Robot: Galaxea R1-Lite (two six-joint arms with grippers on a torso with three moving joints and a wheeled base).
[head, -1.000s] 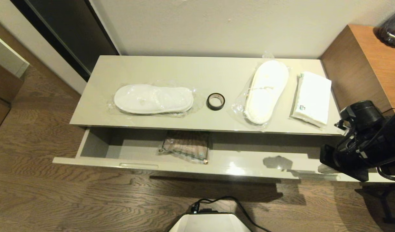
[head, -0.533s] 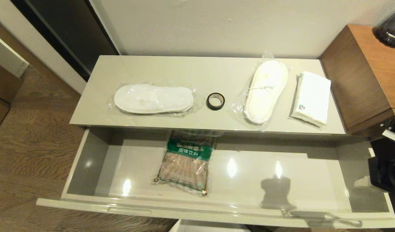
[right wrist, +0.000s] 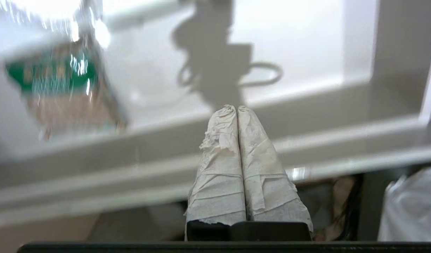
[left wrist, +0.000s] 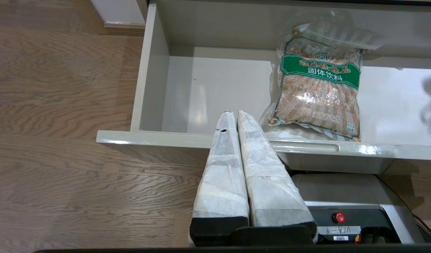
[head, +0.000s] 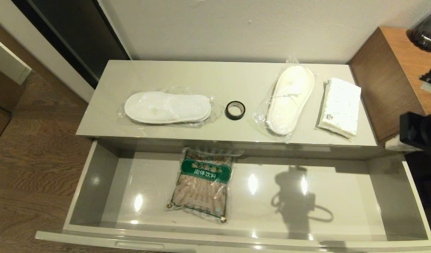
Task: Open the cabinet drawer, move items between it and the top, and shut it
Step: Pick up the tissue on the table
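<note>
- The cabinet drawer (head: 394,182) stands pulled far out below the top (head: 208,75), its glossy floor open to the head view.
- Inside the drawer, left of centre, lies a brown bag with green label (head: 203,184), flat on the floor with its upper end toward the back.
- On the top four items lie in a row. From the black tape roll (head: 235,110), near the middle, one bagged pair of white slippers (head: 168,107) lies at about 9 o'clock, lengthwise along the surface.
- The second bagged pair of white slippers (head: 289,99) lies at about 3 o'clock from the tape roll, angled with its far end toward the wall.
- The flat white packet with a green mark (head: 340,106) lies just beside that second pair, near the top's right end, close to the brown wooden unit (head: 387,77).
- The right gripper (right wrist: 237,106) has its taped fingers pressed together, holding nothing, near the top's front right corner; the right arm shows at the head view's right edge, at about 3 o'clock from the packet.
- The left gripper (left wrist: 235,112) also has its fingers together and empty, poised over the drawer's front panel, near the bag's lower corner.
</note>
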